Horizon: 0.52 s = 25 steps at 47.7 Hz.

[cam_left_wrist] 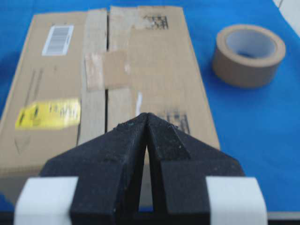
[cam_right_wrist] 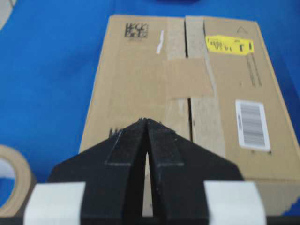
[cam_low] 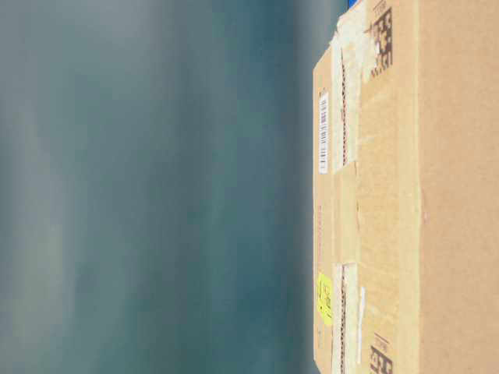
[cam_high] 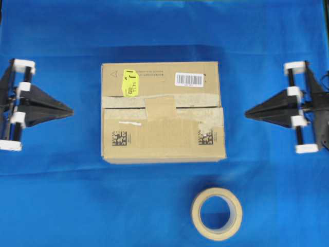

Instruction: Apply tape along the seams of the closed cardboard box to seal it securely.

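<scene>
The cardboard box (cam_high: 163,112) sits mid-desk on the blue cloth (cam_high: 61,195). A square piece of tape (cam_high: 160,108) covers the middle of the seam (cam_high: 123,107). The left claw (cam_high: 69,110) and right claw (cam_high: 248,114) are both pinched closed, empty, well apart from the box. The tape roll (cam_high: 216,213) lies nearby.

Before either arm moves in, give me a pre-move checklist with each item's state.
1. Cardboard box flaps closed: ok.
2. Square tape piece lies across the seam mid-box: ok.
3. Seam covered end to end: not ok, the slit shows on both sides of the piece.
4. Left gripper shut, empty, off the box: ok.
5. Right gripper shut, empty, off the box: ok.
6. Tape roll lies apart from the box: ok.
</scene>
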### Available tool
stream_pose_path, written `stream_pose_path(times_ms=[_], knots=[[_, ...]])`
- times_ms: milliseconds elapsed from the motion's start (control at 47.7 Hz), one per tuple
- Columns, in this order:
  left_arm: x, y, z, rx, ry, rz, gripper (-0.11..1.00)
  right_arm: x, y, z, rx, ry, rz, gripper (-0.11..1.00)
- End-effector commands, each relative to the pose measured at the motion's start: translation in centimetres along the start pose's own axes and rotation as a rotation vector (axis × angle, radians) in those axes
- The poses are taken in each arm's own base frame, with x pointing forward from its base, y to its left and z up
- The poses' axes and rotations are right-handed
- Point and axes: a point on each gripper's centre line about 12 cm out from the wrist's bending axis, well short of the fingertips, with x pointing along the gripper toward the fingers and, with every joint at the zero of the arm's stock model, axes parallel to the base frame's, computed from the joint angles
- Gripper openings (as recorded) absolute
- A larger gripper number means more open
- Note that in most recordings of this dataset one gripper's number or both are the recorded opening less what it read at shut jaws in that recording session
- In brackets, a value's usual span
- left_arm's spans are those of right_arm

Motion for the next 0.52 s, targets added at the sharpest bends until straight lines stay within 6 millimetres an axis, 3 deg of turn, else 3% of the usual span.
stream_pose_path(times_ms=[0, 210, 503], knots=[[-0.7, 0.1, 0.2, 0.002, -0.009, 0.003, 0.0, -1.1, 0.0, -0.4, -0.005, -0.007, 0.007, 0.0], [-1.9, 0.0, -1.3, 0.0, 0.028, 0.0, 0.0, -3.4, -0.4, -3.2, 0.011, -0.022, 0.01, 0.0], [-2.2, 0.1, -3.8, 0.002, 0.055, 0.0, 0.0, -3.8, -0.8, -5.4, 0.015, 0.016, 0.004, 0.0]])
